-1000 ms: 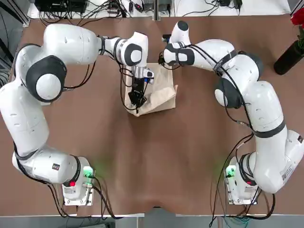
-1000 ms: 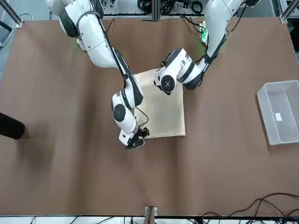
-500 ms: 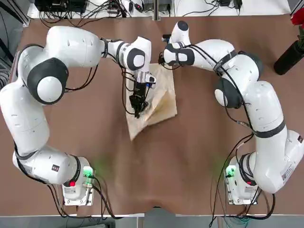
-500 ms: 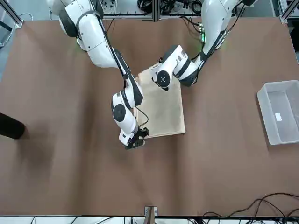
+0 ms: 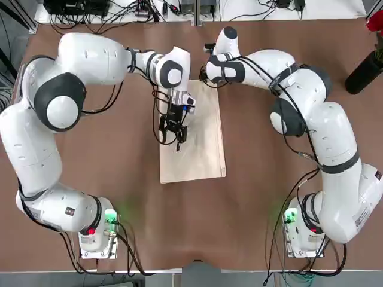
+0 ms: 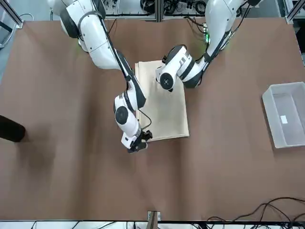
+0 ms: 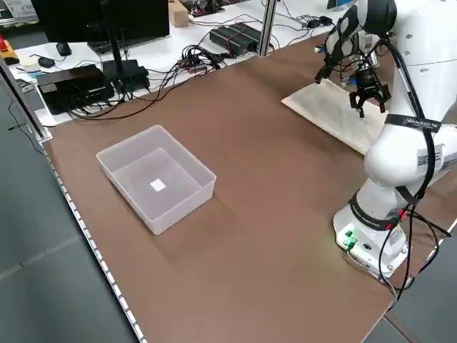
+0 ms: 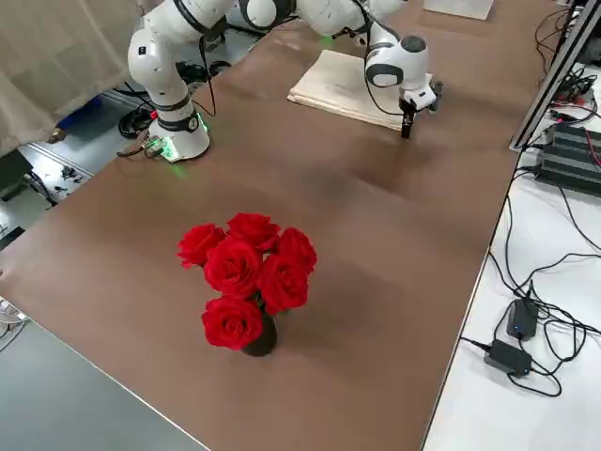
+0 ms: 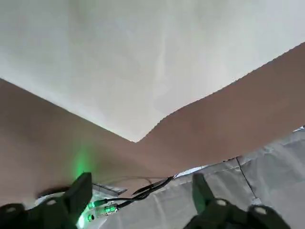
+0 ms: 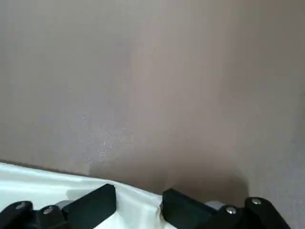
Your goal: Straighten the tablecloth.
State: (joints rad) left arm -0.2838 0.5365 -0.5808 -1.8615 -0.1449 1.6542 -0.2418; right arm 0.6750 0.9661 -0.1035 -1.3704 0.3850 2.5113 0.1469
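Brown-covered table (image 7: 235, 214), grey floor (image 7: 57, 264), dark monitor (image 7: 107, 25) on a white desk (image 7: 250, 18) beyond

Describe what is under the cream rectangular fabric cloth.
Brown covering extends all around the cream rectangular fabric cloth, so it presumably continues beneath. Whatever lies directly underneath is covered and cannot be seen.

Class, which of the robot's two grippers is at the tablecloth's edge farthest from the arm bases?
The right gripper, at the edge of the tablecloth facing the front camera; the left gripper is closer to the bases.
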